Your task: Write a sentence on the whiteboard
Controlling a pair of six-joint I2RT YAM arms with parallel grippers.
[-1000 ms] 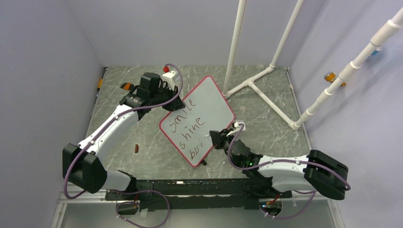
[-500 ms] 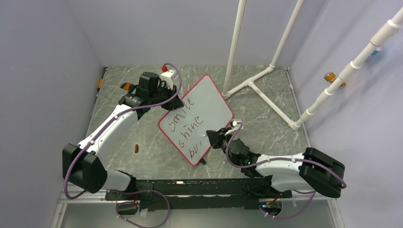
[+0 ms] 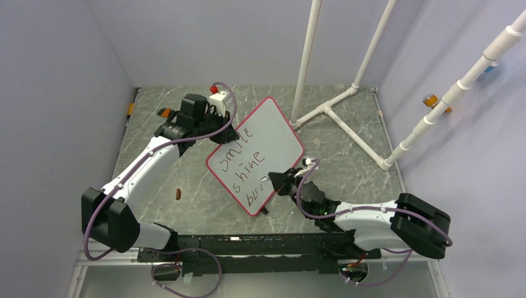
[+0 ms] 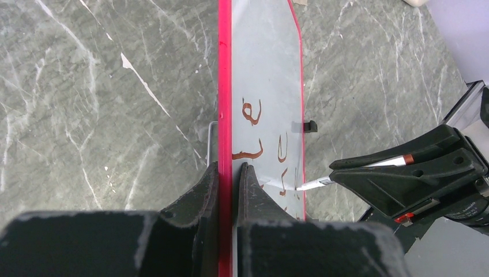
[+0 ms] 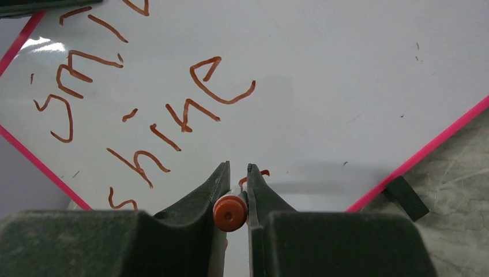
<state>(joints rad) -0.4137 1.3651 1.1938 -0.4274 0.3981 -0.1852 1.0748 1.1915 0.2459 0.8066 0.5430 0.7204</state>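
Note:
The whiteboard (image 3: 273,133) is held tilted off the table, and my left gripper (image 3: 227,133) is shut on its red rim (image 4: 224,86) at the upper-left edge. The sentence (image 3: 243,166) runs in reddish-brown lines: "smile", "shine" and a scrawled third word. My right gripper (image 3: 275,182) is shut on a marker (image 5: 229,213) with an orange-brown end cap. The marker's white tip (image 4: 314,183) touches the board near the third line. In the right wrist view the letters (image 5: 173,115) fill the left part of the whiteboard (image 5: 346,69) above my right gripper (image 5: 238,168).
A white pipe frame (image 3: 340,110) stands on the table behind and right of the board. A small brown piece (image 3: 178,194) lies on the marble table left of the board. A black clip (image 5: 406,198) sits at the board's lower edge. Walls close in on three sides.
My right gripper and the marker have shifted slightly left along the board's lower part. The left gripper and board have nudged a little left.

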